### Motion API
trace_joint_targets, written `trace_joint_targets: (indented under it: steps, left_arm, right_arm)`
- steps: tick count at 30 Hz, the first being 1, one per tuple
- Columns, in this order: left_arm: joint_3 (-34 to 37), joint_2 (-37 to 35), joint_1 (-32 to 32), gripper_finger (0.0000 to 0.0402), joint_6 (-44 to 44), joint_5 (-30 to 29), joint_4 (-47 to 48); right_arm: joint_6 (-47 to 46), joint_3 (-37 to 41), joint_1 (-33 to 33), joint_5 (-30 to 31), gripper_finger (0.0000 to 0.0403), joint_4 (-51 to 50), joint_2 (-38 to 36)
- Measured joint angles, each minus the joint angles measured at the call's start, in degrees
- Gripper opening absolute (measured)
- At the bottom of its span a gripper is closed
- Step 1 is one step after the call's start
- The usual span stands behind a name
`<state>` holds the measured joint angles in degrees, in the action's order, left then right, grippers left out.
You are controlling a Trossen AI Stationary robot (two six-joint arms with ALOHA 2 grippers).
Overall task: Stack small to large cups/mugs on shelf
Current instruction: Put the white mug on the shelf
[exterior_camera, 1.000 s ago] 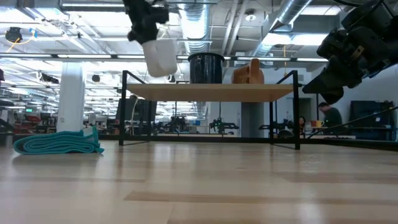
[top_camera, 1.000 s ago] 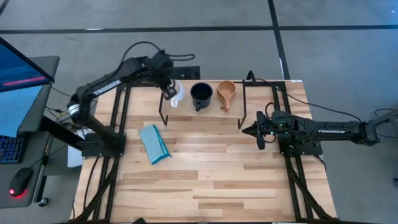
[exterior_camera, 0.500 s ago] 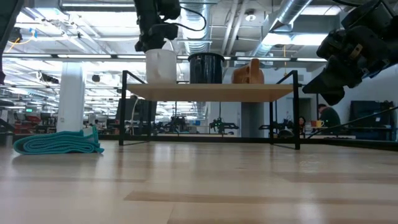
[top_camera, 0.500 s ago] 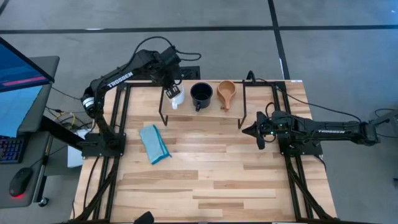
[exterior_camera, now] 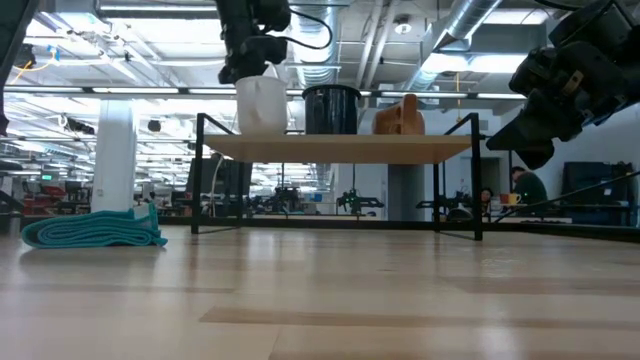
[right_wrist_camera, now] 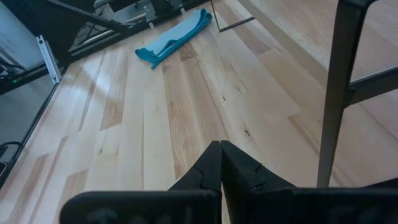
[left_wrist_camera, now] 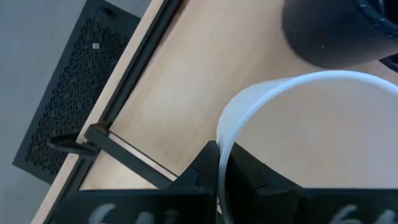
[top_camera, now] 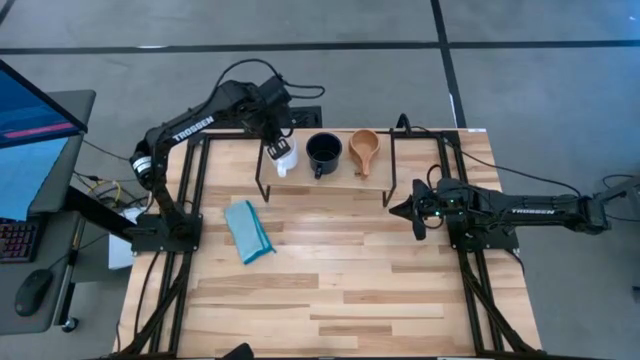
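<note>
White mug (top_camera: 284, 155), black mug (top_camera: 323, 152), tan wooden cup (top_camera: 364, 148) — on a pale plank shelf (exterior_camera: 340, 148); teal cloth (top_camera: 248, 230).

You have the white mug (top_camera: 284, 156) upright on the shelf (exterior_camera: 340, 148), its rim pinched in the left pincer (top_camera: 272, 149). Just beyond that pincer stands the dark mug (top_camera: 324, 152), then the tan wooden cup (top_camera: 364, 148) farthest along.

Folded teal cloth (top_camera: 248, 231) on wooden table (top_camera: 340, 290), monitor (top_camera: 30, 140) beside

The left gripper (left_wrist_camera: 219, 177) pinches the white mug (left_wrist_camera: 311, 149) rim above the shelf (left_wrist_camera: 205, 81), dark mug (left_wrist_camera: 336, 31) beside.
</note>
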<state>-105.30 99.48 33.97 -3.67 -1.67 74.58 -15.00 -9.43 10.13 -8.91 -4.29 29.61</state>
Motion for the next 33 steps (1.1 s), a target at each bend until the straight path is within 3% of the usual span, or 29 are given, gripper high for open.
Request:
trace_joint_targets:
  steps: [33]
  left_arm:
    - [0.04,0.00,-0.68,0.0000,-0.51,-1.73,-0.27]
  right_arm:
    - [-0.02,0.00,0.00,0.00,0.0015,0.00,0.02]
